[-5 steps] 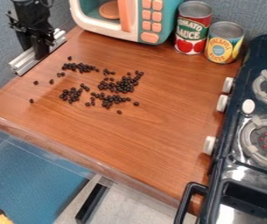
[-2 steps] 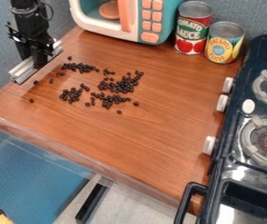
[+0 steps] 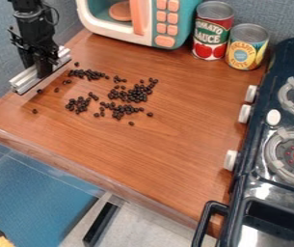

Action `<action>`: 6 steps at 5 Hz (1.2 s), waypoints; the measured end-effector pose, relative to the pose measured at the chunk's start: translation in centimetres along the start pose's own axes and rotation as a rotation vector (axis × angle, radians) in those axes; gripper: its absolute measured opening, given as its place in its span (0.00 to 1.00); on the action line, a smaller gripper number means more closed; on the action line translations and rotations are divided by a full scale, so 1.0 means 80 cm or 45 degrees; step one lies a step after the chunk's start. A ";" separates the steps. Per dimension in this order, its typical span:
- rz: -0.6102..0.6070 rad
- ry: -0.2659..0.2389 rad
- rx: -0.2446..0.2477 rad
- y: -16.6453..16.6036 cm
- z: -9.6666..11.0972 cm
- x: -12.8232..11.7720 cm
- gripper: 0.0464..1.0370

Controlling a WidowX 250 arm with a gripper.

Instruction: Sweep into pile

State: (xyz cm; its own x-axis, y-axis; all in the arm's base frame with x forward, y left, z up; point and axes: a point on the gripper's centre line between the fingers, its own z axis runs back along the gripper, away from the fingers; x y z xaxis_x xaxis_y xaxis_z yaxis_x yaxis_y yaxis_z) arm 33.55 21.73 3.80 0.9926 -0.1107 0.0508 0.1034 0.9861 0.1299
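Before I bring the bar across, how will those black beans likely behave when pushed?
The beans look small and rounded, so they may roll ahead of the metal bar rather than move as a block. The counter looks smooth and they lie loose, so strays could skitter past the bar's ends.

We read "TOMATO SAUCE" on the red can; on the yellow can beside it we make out "PINEAPPLE" above a word we cannot read surely.

Gripper lower in the view than at first, metal bar shifted down with it
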 end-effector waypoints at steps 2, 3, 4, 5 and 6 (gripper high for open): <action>0.018 0.021 0.096 0.006 -0.014 -0.010 0.32; 0.012 0.023 0.130 0.004 -0.018 -0.009 0.32; 0.021 0.024 0.141 0.006 -0.017 -0.010 0.32; 0.026 0.019 0.112 -0.001 -0.022 -0.011 0.32; 0.049 0.010 0.080 -0.008 -0.023 -0.011 0.32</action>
State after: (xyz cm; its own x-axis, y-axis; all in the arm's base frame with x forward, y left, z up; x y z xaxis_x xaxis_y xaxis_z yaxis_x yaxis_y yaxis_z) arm 32.70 21.44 1.81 0.9962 -0.0716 0.0490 0.0611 0.9800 0.1896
